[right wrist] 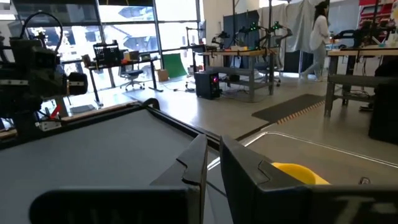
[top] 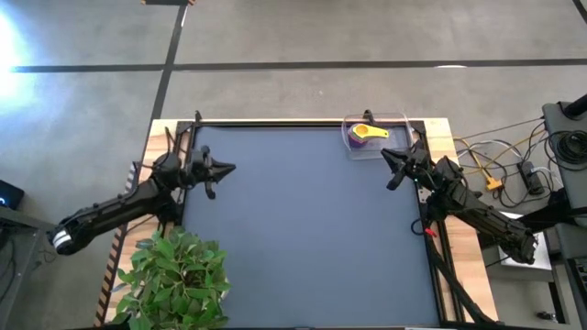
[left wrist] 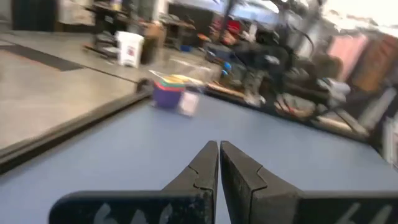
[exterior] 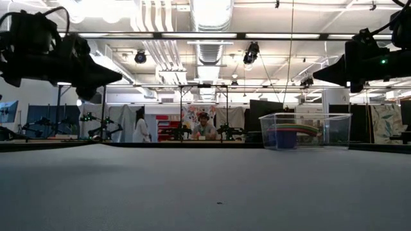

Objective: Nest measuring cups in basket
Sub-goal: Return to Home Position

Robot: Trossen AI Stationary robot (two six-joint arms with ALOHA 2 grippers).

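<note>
Now: nested round plastic measuring cups (top: 367, 134) (yellow topmost, purple beneath) inside clear rectangular plastic basket (top: 400, 152), far right corner of dark table (top: 303, 229). Right gripper (top: 383, 150) just beside basket, fingers pinched together, empty. Left gripper (top: 231, 169) well apart, likewise closed.

measuring cups (top: 368, 134): nested stack, yellow on top | in clear basket (top: 401, 121) | table's far right corner
</note>
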